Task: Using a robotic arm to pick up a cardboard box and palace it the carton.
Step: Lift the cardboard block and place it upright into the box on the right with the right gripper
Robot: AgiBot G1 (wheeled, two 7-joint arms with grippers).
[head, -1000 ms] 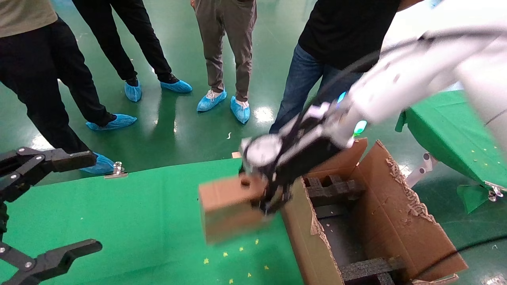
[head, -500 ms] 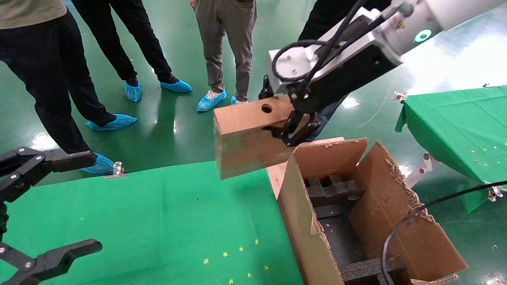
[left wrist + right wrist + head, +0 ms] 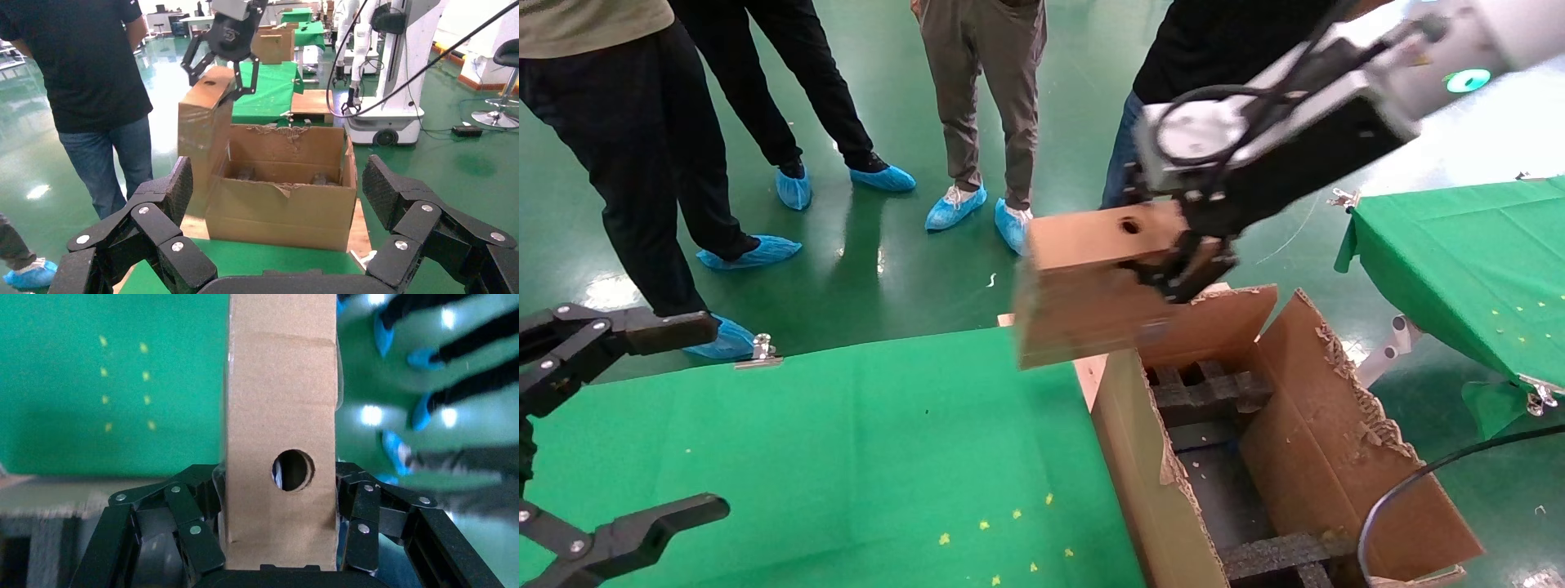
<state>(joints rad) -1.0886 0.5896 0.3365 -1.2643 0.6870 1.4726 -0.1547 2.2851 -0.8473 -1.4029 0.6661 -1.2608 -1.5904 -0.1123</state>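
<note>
Right gripper [image 3: 1173,265] clamped on box [image 3: 1091,286], held in the air above carton's [image 3: 1303,425] far left corner, left gripper [image 3: 641,425] parked near left, fingers apart.

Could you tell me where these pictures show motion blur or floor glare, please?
Head view: the right gripper and the cardboard box it holds are smeared, and the floor shows bright glints. Right wrist view: the box is sharp, the background streaked. Left wrist view: mostly sharp.
</note>
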